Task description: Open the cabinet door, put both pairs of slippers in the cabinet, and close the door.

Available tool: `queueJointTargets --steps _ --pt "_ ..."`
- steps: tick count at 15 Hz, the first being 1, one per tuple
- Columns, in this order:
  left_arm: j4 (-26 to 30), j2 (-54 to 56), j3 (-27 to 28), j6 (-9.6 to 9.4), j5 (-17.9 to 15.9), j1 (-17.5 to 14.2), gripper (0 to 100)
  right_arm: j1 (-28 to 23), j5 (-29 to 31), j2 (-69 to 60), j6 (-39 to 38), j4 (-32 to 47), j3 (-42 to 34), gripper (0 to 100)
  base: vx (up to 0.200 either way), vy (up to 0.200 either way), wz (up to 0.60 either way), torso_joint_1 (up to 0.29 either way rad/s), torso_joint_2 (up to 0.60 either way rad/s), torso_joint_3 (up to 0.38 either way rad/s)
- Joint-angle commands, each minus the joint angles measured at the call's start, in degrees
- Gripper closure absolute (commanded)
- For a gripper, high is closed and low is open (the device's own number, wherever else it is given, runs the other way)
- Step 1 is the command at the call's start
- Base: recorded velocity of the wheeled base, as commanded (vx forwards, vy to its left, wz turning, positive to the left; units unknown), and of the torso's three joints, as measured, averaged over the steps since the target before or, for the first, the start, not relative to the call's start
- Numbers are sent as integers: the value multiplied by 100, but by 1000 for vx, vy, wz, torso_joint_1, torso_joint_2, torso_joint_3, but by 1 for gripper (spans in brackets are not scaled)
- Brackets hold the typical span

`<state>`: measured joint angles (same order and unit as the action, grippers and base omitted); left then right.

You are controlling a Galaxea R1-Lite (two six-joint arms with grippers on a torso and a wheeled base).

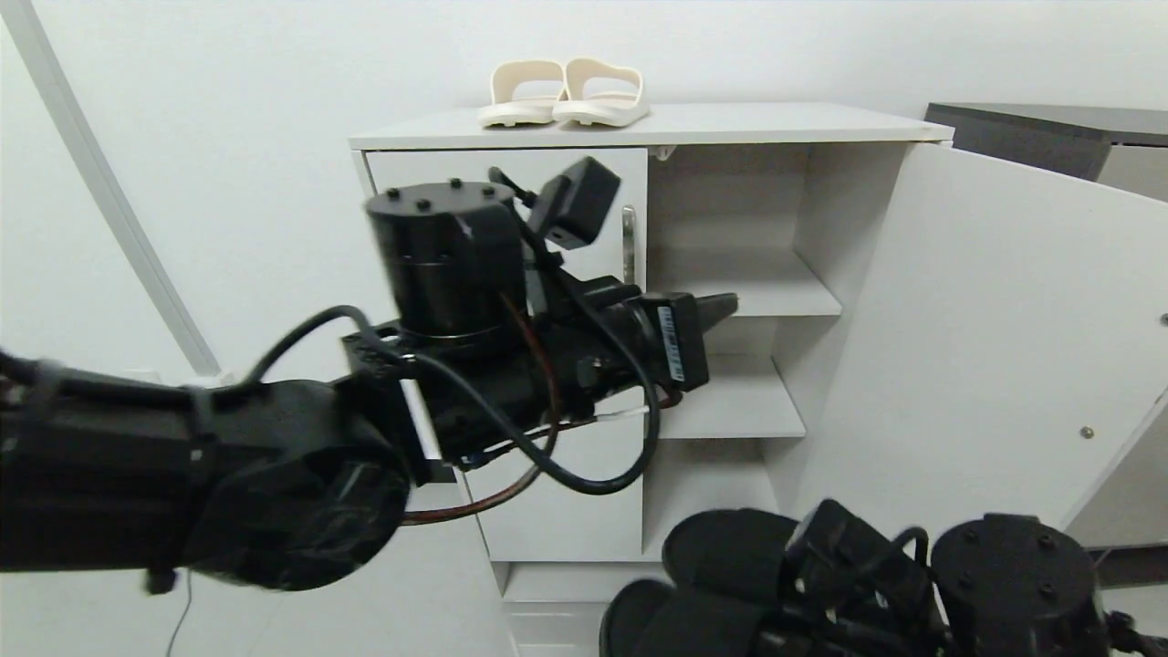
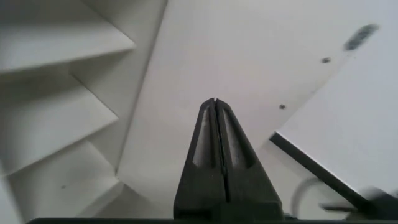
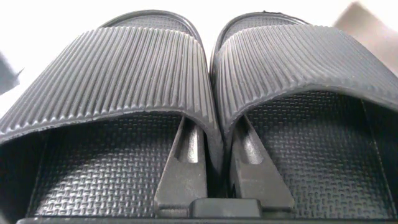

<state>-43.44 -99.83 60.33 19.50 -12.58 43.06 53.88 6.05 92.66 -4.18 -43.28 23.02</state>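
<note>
Left end effector [image 1: 728,303]: jaws pressed flat together and gripping nothing. Its tip is level with the front edge of the upper shelf [image 1: 757,287], in front of the cabinet [image 1: 785,123] opening. A white label [image 1: 671,342] runs along its body; the print is too small to read.

Right end effector [image 3: 214,134]: low in the head view, in front of the cabinet's base. It is clamped on the pair of black slippers [image 1: 721,547]. One of its fingers [image 3: 183,165] lies inside each slipper, under the ribbed strap, and the two adjoining side walls are pinched between them. The slippers sit side by side, below the level of the lower shelf [image 1: 739,401].

Cabinet: the open door [image 1: 995,347] is swung wide toward the robot's right. Its free edge is the nearest part, close above the right arm. The closed left door [image 1: 429,173] carries a vertical metal handle [image 1: 628,239] at its inner edge. The opening lies between that edge and the hinged side, and both shelves are set back within it. The left arm crosses in front of the closed door.

Cream slippers [image 1: 566,91]: a pair, touching each other, on the cabinet top near its back edge and above the closed door.
</note>
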Motion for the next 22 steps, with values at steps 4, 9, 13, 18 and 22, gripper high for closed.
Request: queueJointTargets --steps 4,9,13,18,22 --pt "1443 3453 -1674 -237 740 -1019 100 -387 2269 1448 -663 -5 1495 100 0 0 0 0 0 0" --pt "3816 5896 -2728 -1871 2866 -2135 100 -783 3183 1808 -971 3 1961 100 0 0 0 0 0 0" --pt "3886 8155 -4644 -1924 3306 -4060 100 -888 3192 1966 -979 3 1970 100 0 0 0 0 0 0" --pt "3904 9517 -5875 -1968 3280 -4438 100 -888 3192 1993 -979 -5 1952 100 0 0 0 0 0 0" --pt "4115 9983 -6033 -2021 2576 -4306 100 -879 3192 2002 -979 -5 1952 100 0 0 0 0 0 0"
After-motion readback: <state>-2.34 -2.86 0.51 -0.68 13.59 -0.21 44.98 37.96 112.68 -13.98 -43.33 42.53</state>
